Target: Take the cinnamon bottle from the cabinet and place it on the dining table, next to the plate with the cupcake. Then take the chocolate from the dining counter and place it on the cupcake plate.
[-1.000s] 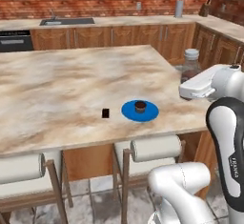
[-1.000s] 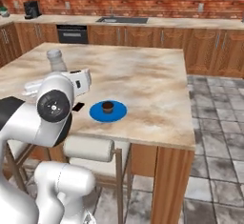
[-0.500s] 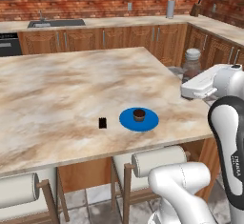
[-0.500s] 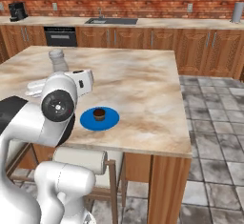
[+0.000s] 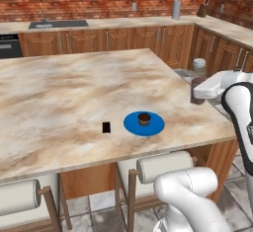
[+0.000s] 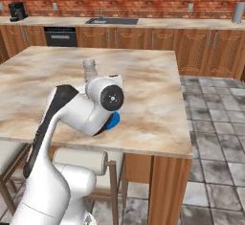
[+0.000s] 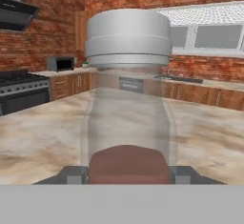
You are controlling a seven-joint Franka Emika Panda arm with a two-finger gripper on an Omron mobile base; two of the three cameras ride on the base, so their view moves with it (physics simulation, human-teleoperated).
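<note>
My gripper (image 7: 127, 173) is shut on the cinnamon bottle (image 7: 127, 99), a clear jar with a grey cap and brown powder at its bottom. In the left base view the bottle (image 5: 198, 81) hangs upright by the dining table's right edge, right of the blue plate (image 5: 144, 125) that carries the cupcake (image 5: 144, 119). The small dark chocolate (image 5: 106, 127) lies on the table just left of the plate. In the right base view the bottle's cap (image 6: 89, 68) rises behind my arm, and only a sliver of the plate (image 6: 114, 119) shows.
The marble dining table (image 5: 64, 93) has wide bare room to the left and behind the plate. Two stools (image 5: 163, 166) stand under its near edge. Wooden cabinets and a sink counter (image 5: 59, 24) run along the brick back wall.
The whole picture has shifted in both base views, so the camera has moved. The table and plate now sit closer. The bottle stays held in my gripper.
</note>
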